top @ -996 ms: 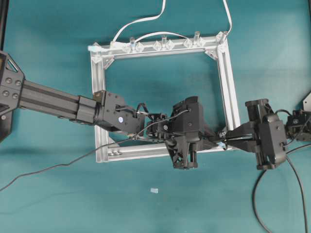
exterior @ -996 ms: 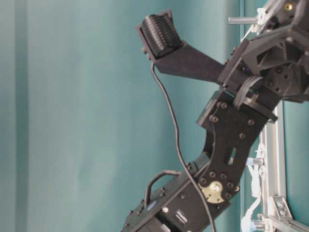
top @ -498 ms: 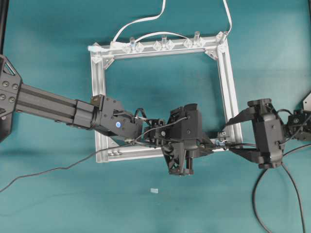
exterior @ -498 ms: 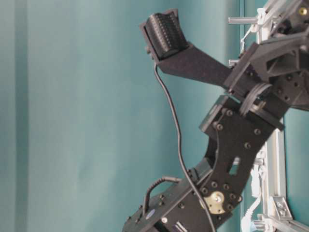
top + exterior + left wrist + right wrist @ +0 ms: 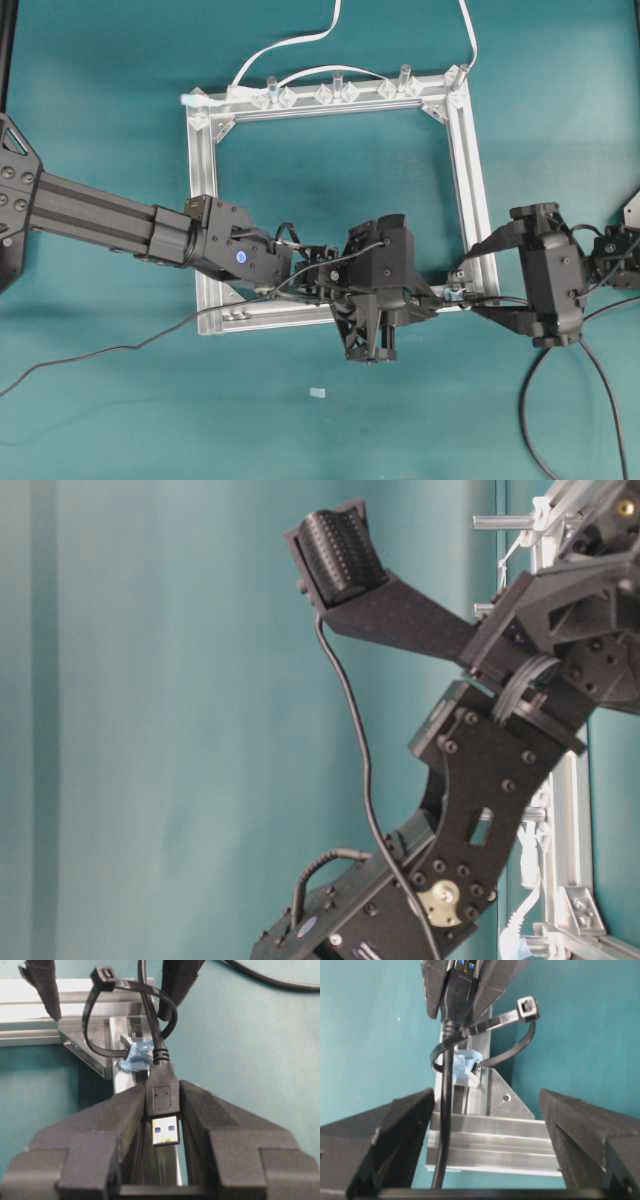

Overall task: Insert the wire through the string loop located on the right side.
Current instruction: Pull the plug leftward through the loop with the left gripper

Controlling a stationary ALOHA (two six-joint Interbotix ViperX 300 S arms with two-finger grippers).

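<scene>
We see the left hand (image 5: 162, 1110) clamped on the plug of the wire (image 5: 163, 1096), whose cable passes through the string loop (image 5: 125, 1025). Beyond the loop, the right hand (image 5: 485, 1125) gapes wide, holding nothing

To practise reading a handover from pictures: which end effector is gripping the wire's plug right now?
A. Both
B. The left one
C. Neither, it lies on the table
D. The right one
B. In the left wrist view the left end effector pinches the plug between its fingers, with the wire running through the loop; the right end effector stands wide open around the wire without touching it.
</scene>
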